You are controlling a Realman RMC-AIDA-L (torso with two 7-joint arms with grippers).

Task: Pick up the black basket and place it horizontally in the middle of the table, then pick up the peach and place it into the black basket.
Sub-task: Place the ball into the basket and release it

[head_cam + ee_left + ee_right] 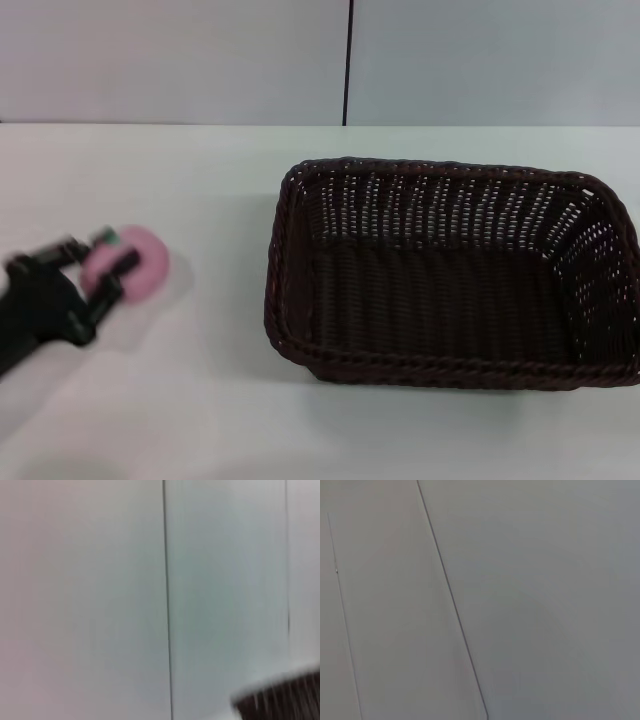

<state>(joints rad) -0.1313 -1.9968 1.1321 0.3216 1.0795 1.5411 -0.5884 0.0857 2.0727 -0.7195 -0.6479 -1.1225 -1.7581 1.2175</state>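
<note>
Left gripper (100, 265) clamps peach (135, 263) (basket (452, 275) well apart).

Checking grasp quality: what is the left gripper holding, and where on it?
The left gripper holds the peach by its sides, near the leaf end.

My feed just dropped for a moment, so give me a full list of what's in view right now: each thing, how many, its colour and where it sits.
black basket: one, dark brown-black wicker, standing open side up on the table, right of centre in the head view, nothing inside; a corner of it also shows in the left wrist view.
peach: one, pink with a green mark, at the left side over the table, between the left gripper's fingers.
table: one, white, across the whole head view.
wall panels: pale grey, behind the table, with a dark vertical seam.
left gripper: one, black, at the left edge, closed around the peach.
right gripper: not in view.
</note>
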